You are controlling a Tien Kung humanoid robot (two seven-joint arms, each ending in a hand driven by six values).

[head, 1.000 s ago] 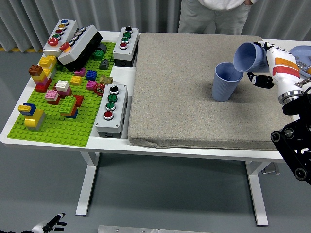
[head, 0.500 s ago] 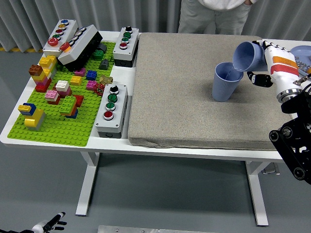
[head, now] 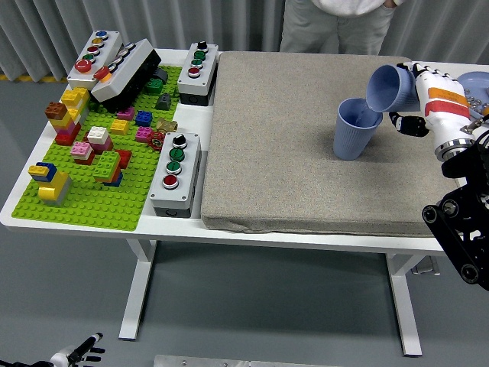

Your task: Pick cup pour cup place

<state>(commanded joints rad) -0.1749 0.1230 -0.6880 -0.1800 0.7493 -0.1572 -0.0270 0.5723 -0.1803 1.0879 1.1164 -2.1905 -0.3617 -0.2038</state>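
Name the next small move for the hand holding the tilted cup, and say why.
Probably tip it back upright: the right hand holds the tilted cup with its mouth over the standing cup on the grey mat, so the pour looks underway. Whether anything flows cannot be seen.

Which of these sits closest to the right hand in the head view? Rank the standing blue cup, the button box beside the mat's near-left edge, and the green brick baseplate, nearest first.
From the right hand, which holds the tilted cup:
1. Standing blue cup, just left of the hand on the mat.
2. Button box, past the mat's left edge.
3. Green brick baseplate, at the table's far left.
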